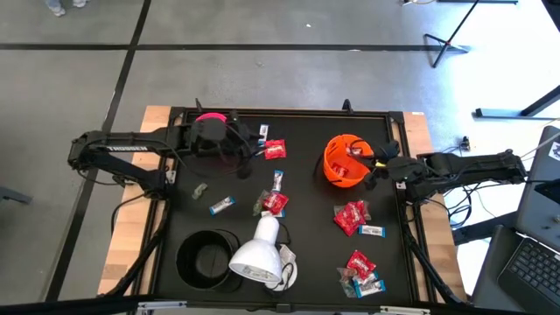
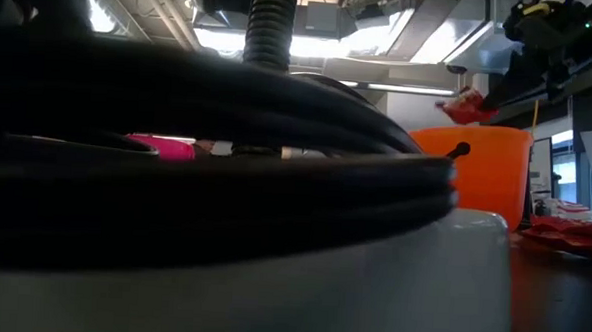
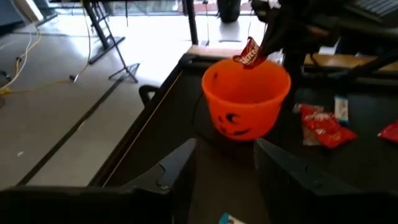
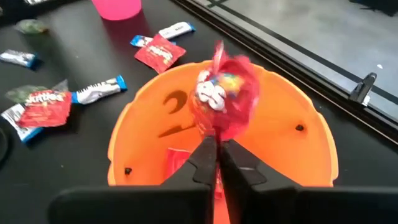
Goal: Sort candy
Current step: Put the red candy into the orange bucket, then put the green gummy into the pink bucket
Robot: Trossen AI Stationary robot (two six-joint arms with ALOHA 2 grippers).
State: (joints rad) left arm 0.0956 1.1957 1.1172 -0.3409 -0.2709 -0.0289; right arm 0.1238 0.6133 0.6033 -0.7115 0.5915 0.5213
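1. My right gripper (image 4: 216, 163) hangs over the orange bucket (image 1: 343, 161) at the frame's right center, fingers pinched on a red candy packet (image 4: 224, 96) above the rim.
2. My left gripper (image 1: 229, 140) sits by the pink cup (image 1: 210, 118) at upper left, fingers apart, holding nothing.
3. More candy (image 1: 353, 217) lies scattered across the black table (image 1: 306, 254), center and lower right, near the white lamp (image 1: 256, 254).

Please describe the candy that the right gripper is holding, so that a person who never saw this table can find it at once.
Find the orange cup on the right half of the black table. Directly above its opening, the right gripper pinches a red crinkly packet by its lower edge. Other red packets lie flat on the table or inside the cup; only this one hangs in the air.
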